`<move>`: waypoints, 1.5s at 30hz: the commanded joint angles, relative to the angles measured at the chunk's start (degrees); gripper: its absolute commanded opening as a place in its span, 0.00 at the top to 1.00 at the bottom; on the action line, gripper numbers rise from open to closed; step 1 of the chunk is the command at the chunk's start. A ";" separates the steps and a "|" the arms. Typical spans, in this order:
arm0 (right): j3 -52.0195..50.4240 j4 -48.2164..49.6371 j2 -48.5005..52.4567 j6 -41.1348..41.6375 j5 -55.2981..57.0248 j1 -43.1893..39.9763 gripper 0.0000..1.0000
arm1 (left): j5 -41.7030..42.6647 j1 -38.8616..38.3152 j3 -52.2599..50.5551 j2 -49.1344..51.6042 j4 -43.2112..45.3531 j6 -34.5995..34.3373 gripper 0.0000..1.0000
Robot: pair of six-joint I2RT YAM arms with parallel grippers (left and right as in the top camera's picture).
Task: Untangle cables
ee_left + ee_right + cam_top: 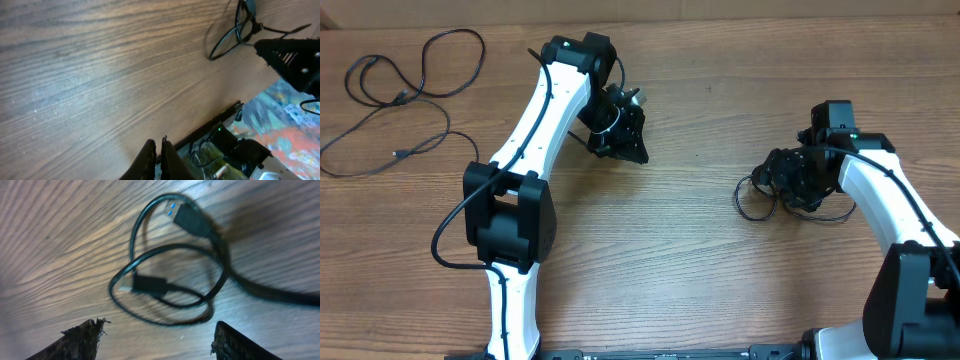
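A short black cable [165,287] lies coiled on the wood table just ahead of my right gripper [157,330], which is open and empty. Its USB plug [192,220] and small plug [147,285] both show. In the overhead view this cable [752,208] loops out beside the right gripper [767,182]. It also shows in the left wrist view [227,37]. Two loose cables [405,95] lie spread apart at the far left. My left gripper [156,149] is shut and empty, raised over mid-table [636,152].
The wood table [690,270] fills the view. The right arm's gripper body [295,57] shows in the left wrist view. The table's front edge [215,125] has equipment beyond it. A thick black wire [445,235] hangs from the left arm.
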 commanded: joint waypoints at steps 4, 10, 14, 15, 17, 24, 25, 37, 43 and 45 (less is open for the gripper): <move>-4.31 8.41 0.37 -2.75 2.38 -0.11 0.26 | -0.85 -0.63 0.11 0.04 0.68 -1.99 0.92; -4.55 11.34 0.37 -4.79 2.43 -0.09 0.41 | -0.85 -0.63 0.11 0.04 0.72 -2.01 0.92; -4.57 11.10 0.37 -4.42 2.45 -0.09 0.37 | -0.83 -0.63 0.11 0.04 0.68 -2.01 0.92; -4.63 10.71 0.37 -3.61 2.38 -0.09 0.30 | -0.83 -0.63 0.11 0.04 0.68 -1.99 0.92; -4.68 8.87 0.37 -1.16 2.47 -0.11 0.30 | -0.83 -0.63 0.11 0.04 0.68 -1.99 0.92; -6.56 7.26 0.37 5.97 5.33 -0.11 0.30 | -0.85 -0.85 0.11 0.04 0.68 -1.97 0.92; -7.17 7.89 0.37 6.49 6.88 -0.11 0.29 | -0.85 -0.85 0.11 0.04 0.68 -1.97 0.92; -10.51 19.76 0.37 5.77 -2.95 -0.11 0.83 | -0.83 -0.85 0.11 0.04 1.51 -2.19 0.92; -9.18 19.04 -0.07 1.53 -9.66 -0.11 0.96 | -0.79 -0.87 0.11 0.04 1.53 -2.21 0.92; -8.00 18.58 -1.25 -0.66 -16.37 -0.11 0.96 | -0.24 -0.96 0.11 0.04 1.53 -2.19 0.92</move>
